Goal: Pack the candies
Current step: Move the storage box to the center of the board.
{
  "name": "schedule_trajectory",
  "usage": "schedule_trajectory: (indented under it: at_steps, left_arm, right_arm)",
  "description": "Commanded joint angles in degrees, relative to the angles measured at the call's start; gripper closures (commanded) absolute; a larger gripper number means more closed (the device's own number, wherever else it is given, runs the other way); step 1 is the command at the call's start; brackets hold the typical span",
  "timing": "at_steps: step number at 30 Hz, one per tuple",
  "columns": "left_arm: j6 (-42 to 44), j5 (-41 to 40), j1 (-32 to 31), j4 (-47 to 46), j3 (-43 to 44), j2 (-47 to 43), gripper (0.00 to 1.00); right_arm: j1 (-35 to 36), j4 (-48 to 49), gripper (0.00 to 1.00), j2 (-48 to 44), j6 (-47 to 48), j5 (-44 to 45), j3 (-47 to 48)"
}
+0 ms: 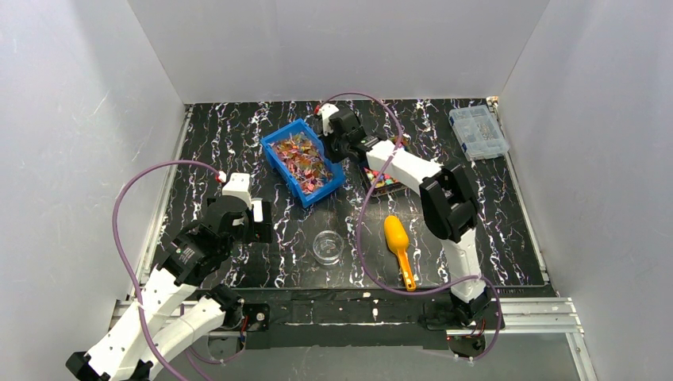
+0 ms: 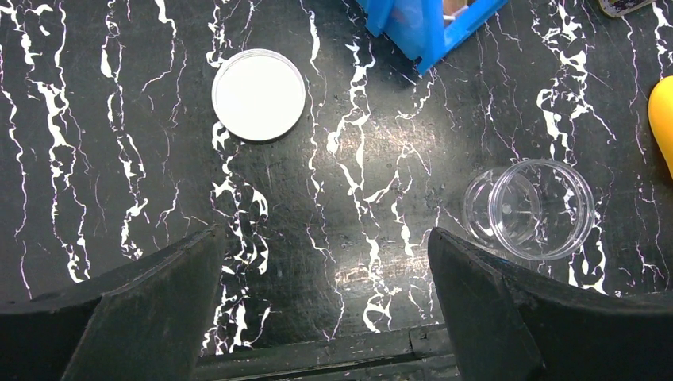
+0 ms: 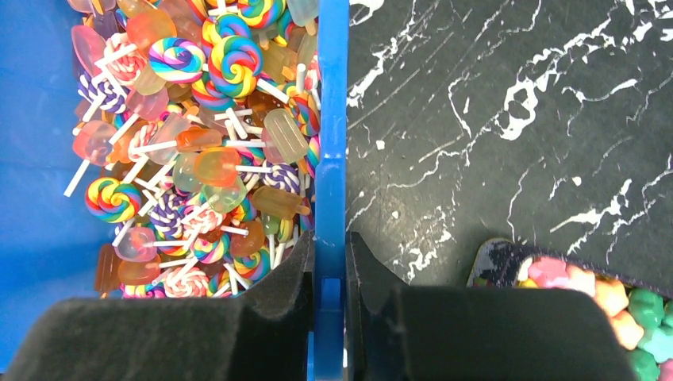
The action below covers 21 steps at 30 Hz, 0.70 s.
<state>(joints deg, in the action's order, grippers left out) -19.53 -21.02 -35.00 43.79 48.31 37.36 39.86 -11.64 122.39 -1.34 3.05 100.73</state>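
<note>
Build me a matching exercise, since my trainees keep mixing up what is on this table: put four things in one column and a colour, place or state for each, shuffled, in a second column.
Things:
A. candies
B. blue bin
C. scoop
D. jar

Colour, place or state:
1. orange
2. one wall pinched by the right claw
3. clear and empty
4. lying in a dark tray

Pairs: A-4, B-2, C-1, D-3
</note>
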Motion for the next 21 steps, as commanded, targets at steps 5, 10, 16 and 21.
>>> schedule_trajectory:
  at_steps: [5, 10, 16, 21]
  left_arm:
    - [-0.5, -2.1, -0.1, 1.0, -0.3, 0.0, 0.01]
    - [-0.6, -2.2, -0.1, 1.0, -0.2, 0.0, 0.01]
    - [-0.7, -2.3, -0.1, 1.1, -0.2, -0.1, 0.01]
    - [-0.7, -2.2, -0.1, 1.1, -0.2, -0.1, 0.01]
  right_arm:
    - [-0.4, 4.3, 0.99, -10.0, -6.8, 3.5, -8.1]
    - [-0.4, 6.6, 0.99, -11.9, -12.5, 4.5, -11.5]
    - [0.1, 5.8, 0.99, -11.4, -14.1, 4.0, -10.6]
    - [1.5, 4.6, 0.99, -10.4, -13.6, 5.2, -9.0]
